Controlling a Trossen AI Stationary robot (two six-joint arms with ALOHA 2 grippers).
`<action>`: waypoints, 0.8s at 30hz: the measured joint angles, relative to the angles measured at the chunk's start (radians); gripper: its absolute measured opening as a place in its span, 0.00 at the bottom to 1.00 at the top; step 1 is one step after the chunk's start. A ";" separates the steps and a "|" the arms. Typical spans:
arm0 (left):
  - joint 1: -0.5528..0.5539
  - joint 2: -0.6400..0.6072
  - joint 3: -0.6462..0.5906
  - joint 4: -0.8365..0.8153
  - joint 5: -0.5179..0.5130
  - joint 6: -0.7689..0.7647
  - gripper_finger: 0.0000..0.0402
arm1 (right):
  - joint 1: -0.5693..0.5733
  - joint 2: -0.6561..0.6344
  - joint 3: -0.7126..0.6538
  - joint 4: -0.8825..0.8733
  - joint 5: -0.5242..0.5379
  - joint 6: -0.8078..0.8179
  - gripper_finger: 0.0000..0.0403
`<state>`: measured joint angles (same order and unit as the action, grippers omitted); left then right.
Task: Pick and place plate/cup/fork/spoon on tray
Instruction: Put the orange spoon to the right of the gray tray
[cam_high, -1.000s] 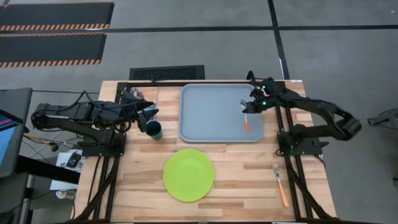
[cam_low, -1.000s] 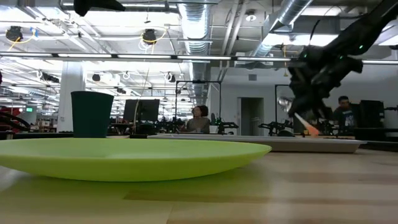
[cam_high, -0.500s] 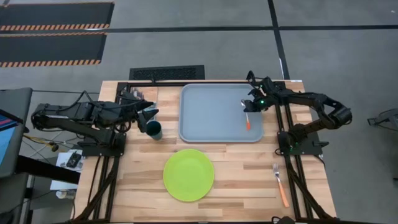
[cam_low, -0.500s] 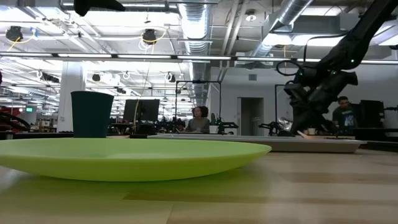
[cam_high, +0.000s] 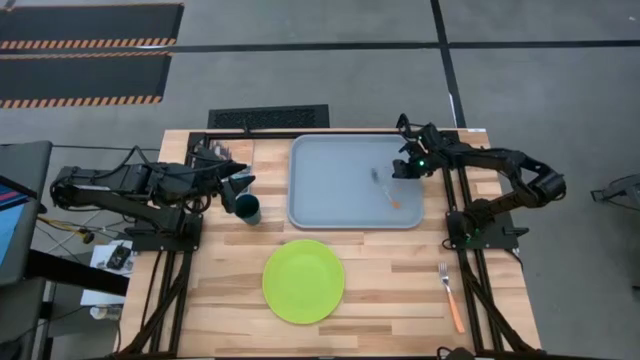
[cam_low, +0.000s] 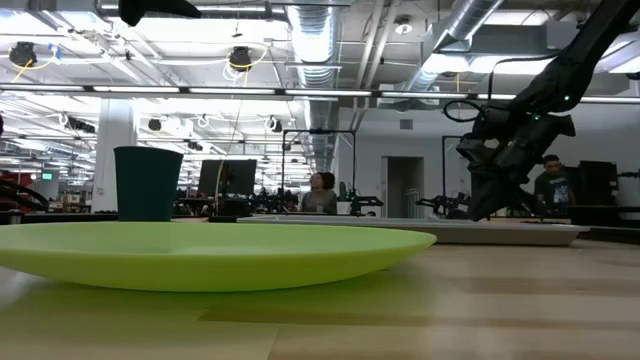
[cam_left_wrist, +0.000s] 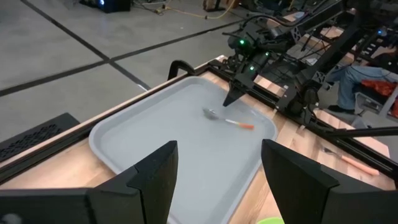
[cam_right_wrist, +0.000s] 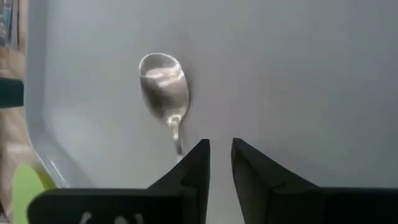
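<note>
Since the spoon (cam_high: 386, 190) lies flat and free in the tray (cam_high: 320, 200), toward its right rim, can count one item of four as placed. Three left out on the wooden surface (cam_high: 390, 270): plate (cam_high: 303, 281) in front of the tray, cup (cam_high: 249, 209) just off its left rim, fork (cam_high: 450, 297) well apart near the front right corner.

Right gripper (cam_high: 403, 170) just above the spoon's bowl end, jaws slightly apart, gripping nothing. Left gripper (cam_high: 240, 185) beside the cup, jaws wide apart.

Most of the tray floor bare to the spoon's left, probably enough room for plate and cup. Little margin around the fork, close to the surface's right edge.
</note>
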<state>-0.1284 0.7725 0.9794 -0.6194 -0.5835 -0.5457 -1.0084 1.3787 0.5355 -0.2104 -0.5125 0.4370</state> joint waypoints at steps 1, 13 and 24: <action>0.000 0.000 0.000 -0.001 0.000 0.000 0.54 | 0.000 -0.004 0.005 -0.008 0.000 0.000 0.23; 0.000 0.000 0.000 -0.004 -0.008 0.003 0.54 | 0.303 -0.031 0.100 -0.016 0.267 -0.084 0.24; 0.000 0.000 0.000 -0.005 -0.018 0.003 0.54 | 0.452 0.108 0.217 -0.017 0.464 -0.176 0.42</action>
<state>-0.1282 0.7725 0.9794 -0.6243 -0.6019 -0.5426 -0.5568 1.4871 0.7520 -0.2272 -0.0487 0.2611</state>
